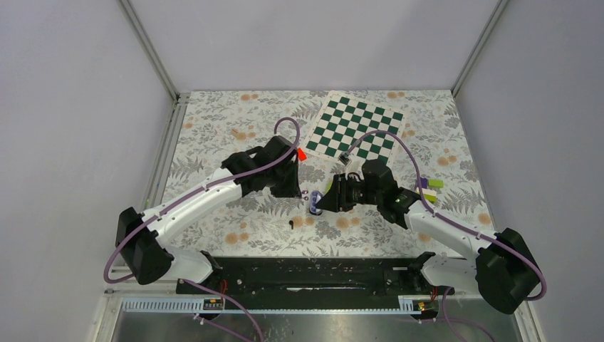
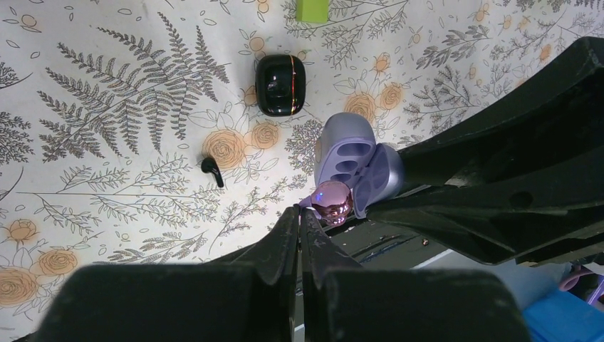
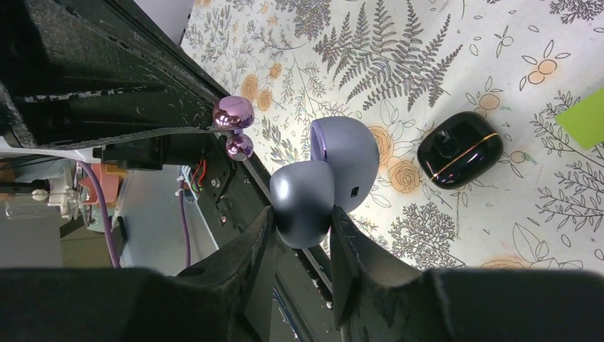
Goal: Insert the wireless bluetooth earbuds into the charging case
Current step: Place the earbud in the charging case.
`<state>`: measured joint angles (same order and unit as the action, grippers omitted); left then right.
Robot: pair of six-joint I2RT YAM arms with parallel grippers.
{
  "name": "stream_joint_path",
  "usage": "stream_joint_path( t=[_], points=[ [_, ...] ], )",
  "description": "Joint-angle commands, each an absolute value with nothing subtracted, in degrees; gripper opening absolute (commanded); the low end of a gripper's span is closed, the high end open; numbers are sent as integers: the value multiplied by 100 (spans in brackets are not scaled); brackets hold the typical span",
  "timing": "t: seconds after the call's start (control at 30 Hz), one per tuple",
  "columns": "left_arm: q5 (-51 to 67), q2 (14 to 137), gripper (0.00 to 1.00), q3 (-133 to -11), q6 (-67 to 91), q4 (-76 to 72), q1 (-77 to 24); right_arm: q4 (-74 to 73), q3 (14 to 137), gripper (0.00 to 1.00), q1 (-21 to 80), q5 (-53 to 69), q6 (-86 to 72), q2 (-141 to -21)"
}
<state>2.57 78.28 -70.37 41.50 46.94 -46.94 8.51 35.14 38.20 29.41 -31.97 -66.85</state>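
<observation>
Left gripper (image 2: 299, 216) fingers pressed together, apparently pinching a glossy purple earbud (image 2: 332, 203) at their tips, a short way from the open lilac charging case (image 2: 347, 158). Right gripper (image 3: 300, 214) clamps one half of the case, off the table. Step: insertion. Next: line the bud up over a socket and press it in. Black case (image 2: 280, 84) lies apart.

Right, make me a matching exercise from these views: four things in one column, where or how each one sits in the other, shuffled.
Things:
1. lilac case
2. purple earbud
3. black case
4. black earbud

Places:
a. loose on the table, tiny and stemmed
b. gripped in the right hand
c. on the table, gold stripe across it
d. at the left hand's fingertips

Pairs: 1-b, 2-d, 3-c, 4-a.
</observation>
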Motion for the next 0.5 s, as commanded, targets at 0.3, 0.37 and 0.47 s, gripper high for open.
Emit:
stream_joint_path(
  t=[0.3,0.37,0.47],
  points=[
    [27,8108,0,-7255,4245,4503,-4894,1293,3697,0,3849,3257,-3453,-6746],
    [-132,8134,0,-7272,4229,4502,-4893,1258,3714,0,3845,3293,-3446,-6762],
    [-137,8189,0,-7309,4240,4500,-4888,1265,3704,0,3844,3349,-3445,-6766]
  ],
)
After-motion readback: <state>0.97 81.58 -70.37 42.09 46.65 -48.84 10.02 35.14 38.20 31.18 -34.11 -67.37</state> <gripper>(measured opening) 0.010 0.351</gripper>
